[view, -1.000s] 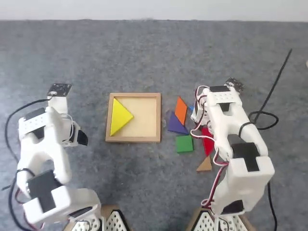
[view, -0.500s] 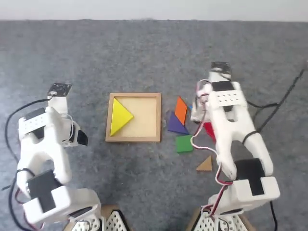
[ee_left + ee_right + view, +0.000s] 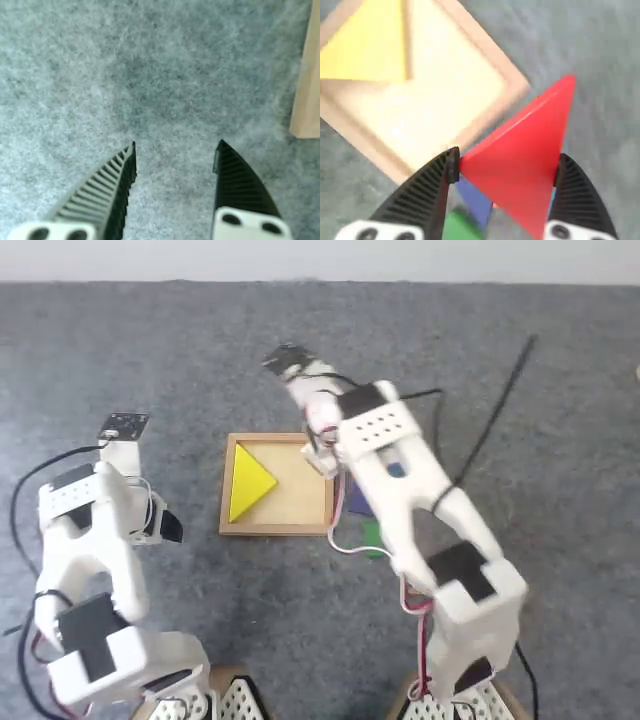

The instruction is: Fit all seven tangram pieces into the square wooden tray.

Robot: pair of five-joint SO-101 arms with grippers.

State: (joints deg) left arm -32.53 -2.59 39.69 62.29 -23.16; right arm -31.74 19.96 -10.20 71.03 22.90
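right gripper (image 3: 507, 166): clamped on the red triangular wooden piece (image 3: 520, 150), with one black ribbed finger pressed to each side of it.
red triangular wooden piece: carried clear of the surface, flat face towards the wrist camera, one point sticking out past the fingertips. in the right wrist view it hangs over the tray's rim near a corner, partly over the grey surface beyond.
square wooden tray (image 3: 278, 529): lies flat between the two arms. its pale floor is mostly bare.
yellow triangular wooden piece (image 3: 247, 483): lies flat inside the tray, its long side along the wall nearest the left arm and its point towards the tray's middle.
right arm (image 3: 400, 490): stretched across the loose pieces, its wrist over the tray edge on that side, near the far corner.
purple triangular piece (image 3: 356, 503): on the grey surface just beside the tray's outer wall, partly hidden under the right arm.
green square piece (image 3: 371, 533): on the surface just nearer the robot than the purple one, also partly under the arm.
blue piece (image 3: 397, 471): a small patch of it shows through a gap in the right arm; its shape cannot be told.
left gripper (image 3: 176, 149): fingers spread apart with nothing between them, above bare grey surface, a corner of the tray off to one side.
left arm (image 3: 85, 540): folded back on its own side, apart from the tray.
grey carpet-like surface (image 3: 200, 360): covers the table under everything.
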